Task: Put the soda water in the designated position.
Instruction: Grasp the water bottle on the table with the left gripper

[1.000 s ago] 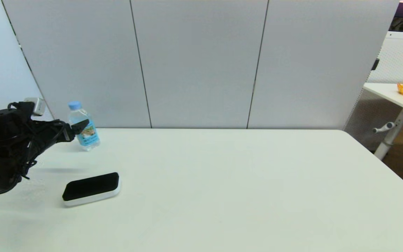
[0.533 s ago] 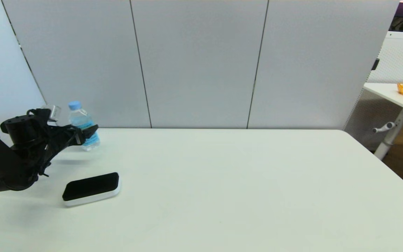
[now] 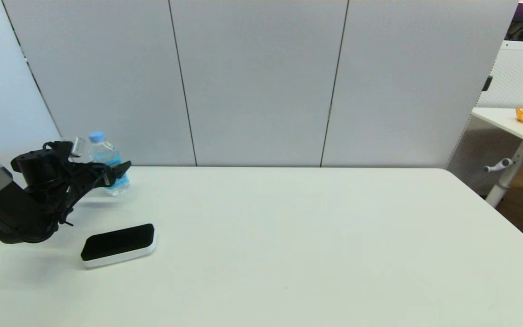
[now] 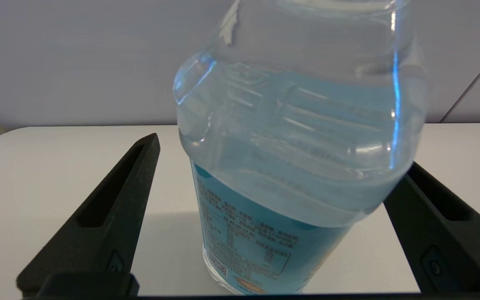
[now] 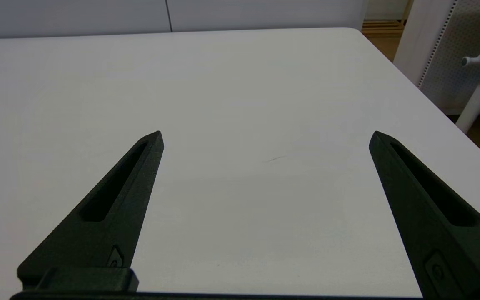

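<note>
While the soda water [image 3: 107, 160] stands near the table's [image 3: 288, 236] far-left edge, the left end effector [image 3: 115, 171] (fingers spread) straddles it.

The soda water [image 3: 108, 169], clear with a blue label, stands upright at the table's far-left.

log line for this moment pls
left gripper: open, jaws straddling soda water | bottle upright on table, ungrasped | right gripper: open, idle

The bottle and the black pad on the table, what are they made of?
The bottle looks like clear, glossy plastic: you see through it and it glints. Its cap looks like matte blue plastic. The pad has a dull black top, perhaps rubber or fabric, on a smooth white base, likely plastic.
</note>
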Motion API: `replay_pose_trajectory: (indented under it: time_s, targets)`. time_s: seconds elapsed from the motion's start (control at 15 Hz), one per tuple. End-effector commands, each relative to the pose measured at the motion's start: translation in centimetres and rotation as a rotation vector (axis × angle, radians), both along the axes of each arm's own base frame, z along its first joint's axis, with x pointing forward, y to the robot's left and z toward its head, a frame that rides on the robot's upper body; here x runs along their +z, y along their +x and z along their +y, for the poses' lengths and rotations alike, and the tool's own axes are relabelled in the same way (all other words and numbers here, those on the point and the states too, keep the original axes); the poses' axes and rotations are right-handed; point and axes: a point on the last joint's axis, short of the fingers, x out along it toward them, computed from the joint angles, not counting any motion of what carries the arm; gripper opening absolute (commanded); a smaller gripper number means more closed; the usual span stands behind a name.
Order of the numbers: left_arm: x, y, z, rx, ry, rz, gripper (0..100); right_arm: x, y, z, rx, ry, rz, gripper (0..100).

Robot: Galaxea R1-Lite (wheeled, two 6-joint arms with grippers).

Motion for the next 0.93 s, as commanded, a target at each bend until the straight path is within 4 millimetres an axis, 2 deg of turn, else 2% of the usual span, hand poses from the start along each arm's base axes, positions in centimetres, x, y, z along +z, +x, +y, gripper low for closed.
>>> replay_pose_trajectory:
  time_s: [0.07, 0.4, 0.47, 0.93]
  targets:
    - [0.39, -0.06, 0.06, 0.0, 0.001, -0.015, 100, 0.0, 0.0, 0.0, 0.0, 0.001, 0.0, 100]
    - [0.57, -0.06, 0.06, 0.0, 0.002, -0.021, 100, 0.0, 0.0, 0.0, 0.0, 0.001, 0.0, 100]
    - [0.57, -0.06, 0.06, 0.0, 0.002, -0.021, 0, 0.0, 0.0, 0.0, 0.0, 0.001, 0.0, 100]
    - [0.57, -0.06, 0.06, 0.0, 0.002, -0.021, 0, 0.0, 0.0, 0.0, 0.0, 0.001, 0.0, 100]
